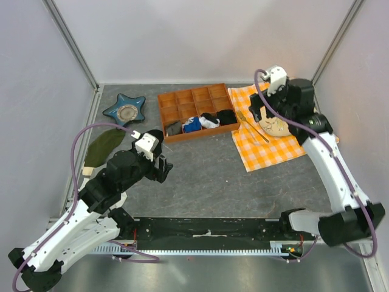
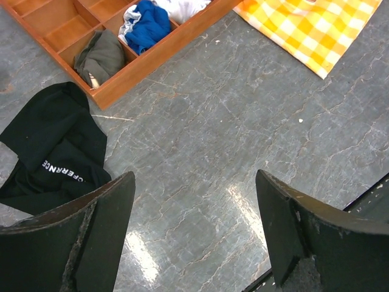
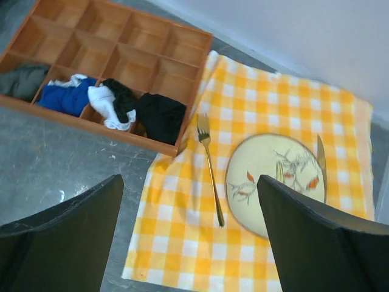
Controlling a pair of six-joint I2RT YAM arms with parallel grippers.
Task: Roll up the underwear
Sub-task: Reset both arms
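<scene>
White lettering, roughly "FERENCE", marks the underwear (image 2: 51, 137).

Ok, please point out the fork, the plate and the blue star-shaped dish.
fork (image 3: 212, 179), right wrist view, middle of its handle.
plate (image 3: 261, 158), right wrist view, its pale upper part.
blue star-shaped dish (image 1: 124, 112), top external view, its round centre.

pale plain walls (image 1: 200, 36) — grey stone-patterned tabletop (image 1: 206, 176), glossy with light glare.

Bright even overhead light, soft shadows, floor glare
</scene>
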